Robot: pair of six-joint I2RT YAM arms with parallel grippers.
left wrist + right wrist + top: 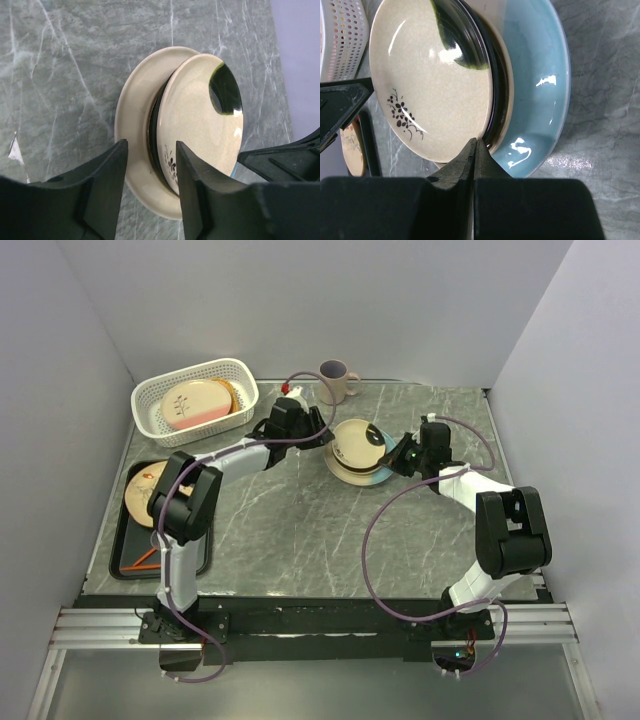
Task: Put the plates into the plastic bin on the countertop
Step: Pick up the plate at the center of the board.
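A stack of plates stands mid-countertop (300,530). Its top cream plate (355,443) has a black flower sprig and a dark green patch, and it is tilted up on one edge. A pale blue plate (378,476) lies at the bottom. My left gripper (322,435) is open, its jaws (150,190) astride the stack's near rim. My right gripper (397,456) is shut, its tip (476,145) wedged under the cream plate's (430,90) edge above the blue plate (535,75). The white perforated bin (150,410) at the back left holds a half-pink twig plate (195,403) and a tan-orange one (235,392).
A beige mug (335,380) stands at the back behind the stack. A flat black tray (125,540) at the left edge carries another plate (143,483) and orange sticks. White walls close in the back and both sides.
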